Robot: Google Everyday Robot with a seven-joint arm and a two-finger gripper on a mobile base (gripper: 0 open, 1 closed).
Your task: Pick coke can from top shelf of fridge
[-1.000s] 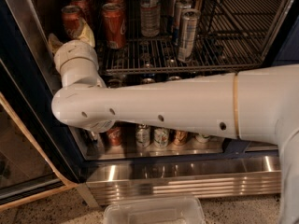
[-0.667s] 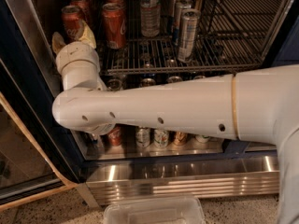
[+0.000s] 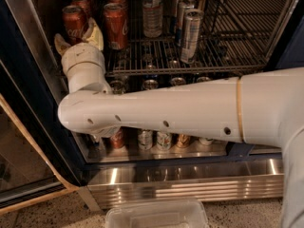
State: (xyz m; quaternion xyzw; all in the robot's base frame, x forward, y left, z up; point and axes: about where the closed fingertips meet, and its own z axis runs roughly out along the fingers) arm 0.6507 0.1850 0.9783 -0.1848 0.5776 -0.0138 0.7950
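While the coke can (image 3: 74,19) stands upright, the gripper (image 3: 77,35) flanks its base.

Claw (image 3: 78,38) at front-left coke can (image 3: 74,20) on top shelf (image 3: 190,66), seemingly around it

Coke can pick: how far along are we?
Done: the white arm is inside the open stainless steel fridge, with the end effector at the front-left red aluminium coke can. In hand: the grasp, which I can't confirm. Left: lifting the can off the top silver wire shelf and withdrawing.
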